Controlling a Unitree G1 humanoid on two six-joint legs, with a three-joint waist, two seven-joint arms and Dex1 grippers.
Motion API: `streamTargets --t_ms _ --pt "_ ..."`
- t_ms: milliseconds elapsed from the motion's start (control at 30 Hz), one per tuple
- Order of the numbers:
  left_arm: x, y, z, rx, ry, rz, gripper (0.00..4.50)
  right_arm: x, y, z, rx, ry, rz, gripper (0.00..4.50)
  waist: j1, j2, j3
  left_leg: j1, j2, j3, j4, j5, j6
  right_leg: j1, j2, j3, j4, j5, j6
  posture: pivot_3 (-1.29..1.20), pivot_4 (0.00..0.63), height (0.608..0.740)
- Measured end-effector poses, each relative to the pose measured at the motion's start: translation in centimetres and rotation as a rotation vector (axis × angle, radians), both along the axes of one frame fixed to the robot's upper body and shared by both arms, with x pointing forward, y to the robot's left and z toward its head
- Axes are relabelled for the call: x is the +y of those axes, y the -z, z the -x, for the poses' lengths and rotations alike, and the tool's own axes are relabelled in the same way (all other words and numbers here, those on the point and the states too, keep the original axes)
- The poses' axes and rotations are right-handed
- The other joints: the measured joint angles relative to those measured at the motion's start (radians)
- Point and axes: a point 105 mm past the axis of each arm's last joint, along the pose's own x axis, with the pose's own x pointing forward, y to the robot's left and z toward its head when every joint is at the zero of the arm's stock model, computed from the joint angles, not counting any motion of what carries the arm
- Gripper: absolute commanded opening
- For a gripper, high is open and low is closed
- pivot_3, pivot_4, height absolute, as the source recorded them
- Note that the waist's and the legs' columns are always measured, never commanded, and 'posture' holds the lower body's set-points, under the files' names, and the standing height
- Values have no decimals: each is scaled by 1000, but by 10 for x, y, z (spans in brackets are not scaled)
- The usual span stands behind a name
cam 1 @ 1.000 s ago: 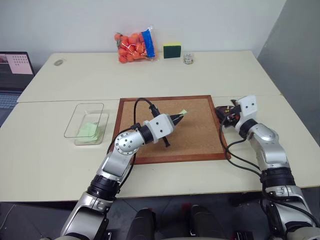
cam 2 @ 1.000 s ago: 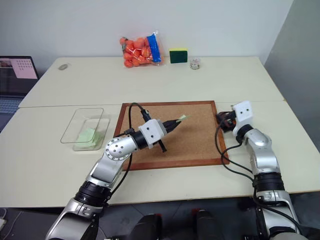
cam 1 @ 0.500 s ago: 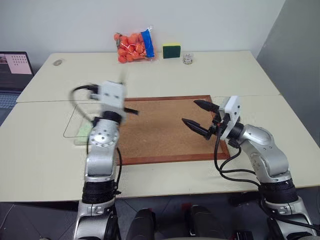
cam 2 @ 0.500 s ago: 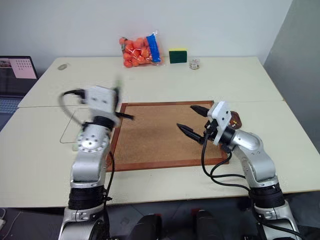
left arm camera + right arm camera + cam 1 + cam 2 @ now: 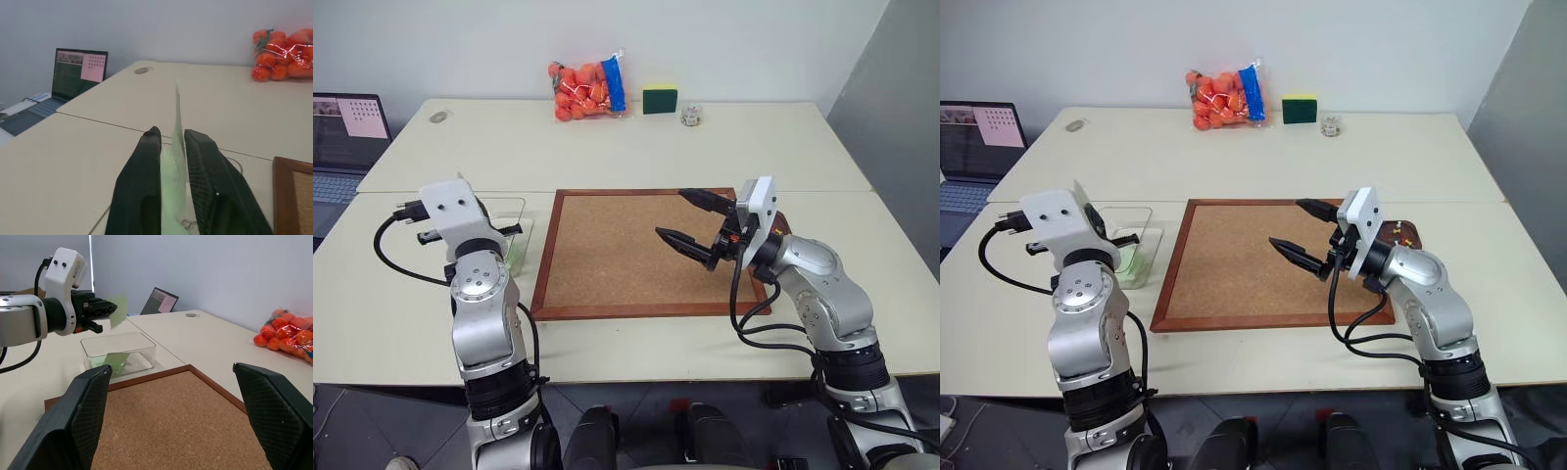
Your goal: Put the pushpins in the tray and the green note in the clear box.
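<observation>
Pale green and standing on edge, the note sits between the two black fingers of the left gripper, which are drawn in close and pinch it near their tips. The right wrist view shows this gripper held in the air above the box, with the note sticking out past the fingertips and not touching the box. The box stands on the table just beside the left edge of the corkboard, and a second pale green slip lies flat inside it.

The right gripper hangs over the right part of the corkboard with its fingers spread wide and nothing between them; it points toward the board's left side. Behind its wrist, against the board's right edge, is the tray — a small reddish-brown dish resting on the table. A few pushpins lie in it, with yellow and red heads among them, though they are too small to count. The cork surface itself looks bare.

Along the table's far edge stand a bag of orange balls, a sponge and a small jar, all well apart from the board. A laptop is open beyond the far left corner.
</observation>
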Motion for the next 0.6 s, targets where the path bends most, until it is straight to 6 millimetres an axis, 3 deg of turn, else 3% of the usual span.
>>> streamTargets --t_ms 167,433,533,600 --pt "0 4 -1 12 -4 14 2593 -1 0 -1 3 7 0 4190 1 0 0 0 0 0 0 0 0 0 0 0 0 0 0 0 150 740" --pt "-7 4 -5 -3 54 44 4043 -3 2 -3 15 33 0 4190 1 0 0 0 0 0 0 0 0 0 0 0 0 0 0 0 150 740" --pt "-36 8 -13 -9 223 101 4206 -6 5 -6 25 74 0 4190 2 -1 0 -1 0 0 0 0 0 0 0 0 -1 0 0 0 150 740" --pt "-71 10 -17 -4 407 102 4206 -12 13 -14 29 183 20 4190 7 -1 0 -1 -1 1 0 0 0 0 -1 0 -1 0 0 0 150 740"
